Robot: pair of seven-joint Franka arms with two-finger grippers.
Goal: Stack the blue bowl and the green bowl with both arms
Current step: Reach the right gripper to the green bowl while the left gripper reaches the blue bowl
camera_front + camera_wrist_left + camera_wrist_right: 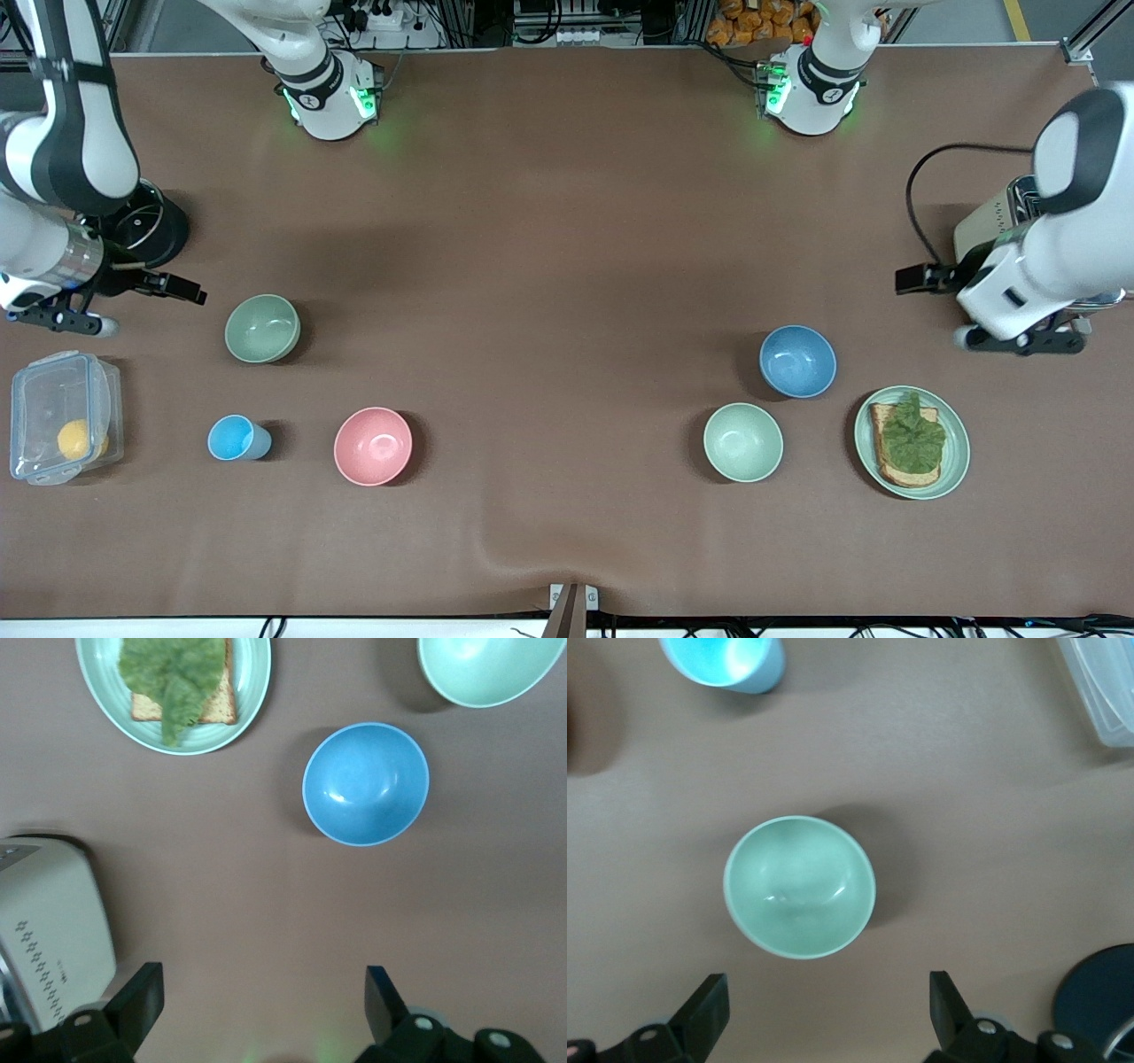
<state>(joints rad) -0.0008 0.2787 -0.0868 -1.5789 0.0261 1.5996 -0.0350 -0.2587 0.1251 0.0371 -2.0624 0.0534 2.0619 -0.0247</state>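
Two bowls wait apart, front view: green bowl (262, 329) beside right gripper (62, 317), blue bowl (797, 361) near left gripper (1019, 341). Left wrist: fingers spread, blue bowl ahead; centre one rim. Right wrist: fingers spread, green bowl ahead; descend straight.

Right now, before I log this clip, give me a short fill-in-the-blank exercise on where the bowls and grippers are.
1. The blue bowl stands toward the ____ arm's end of the table.
2. The green bowl is ____ from the front camera than the pink bowl.
3. The left gripper and right gripper both have ____ fingers, holding nothing.

Missing words: left; farther; open
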